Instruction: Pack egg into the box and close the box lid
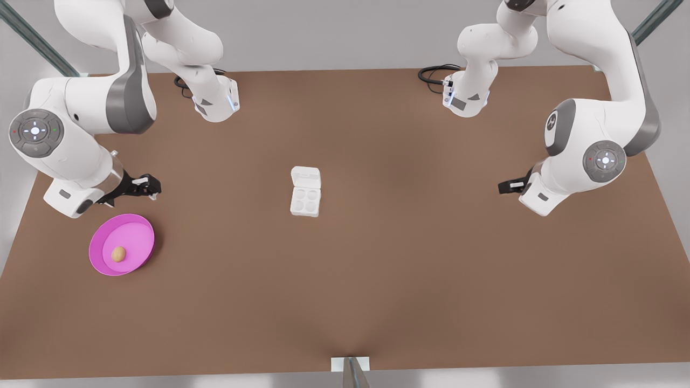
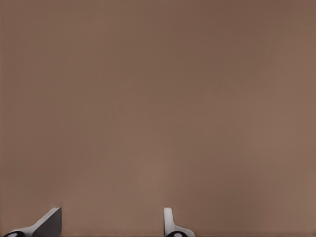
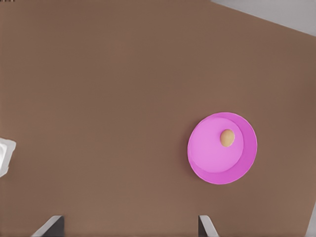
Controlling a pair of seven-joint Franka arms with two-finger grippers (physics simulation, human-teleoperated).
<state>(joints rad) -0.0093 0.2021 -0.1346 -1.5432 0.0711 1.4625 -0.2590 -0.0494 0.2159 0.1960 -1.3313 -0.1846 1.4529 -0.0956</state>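
Right hand (image 1: 154,188) near egg (image 1: 118,254) (in pink dish (image 1: 136,237)), left hand (image 1: 502,187) over table (image 1: 388,280), both open, empty.

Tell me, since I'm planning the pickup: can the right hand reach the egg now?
Probably yes: the open right hand hangs beside the pink dish, where the egg lies uncovered, nothing between. The left hand waits across the table.

smooth tan egg (image 1: 118,254) – glossy pink dish (image 1: 102,260) – matt brown table (image 1: 409,258).

Egg (image 1: 118,254) in dish (image 1: 105,260), well apart from box (image 1: 305,199) mid-table (image 1: 431,269).
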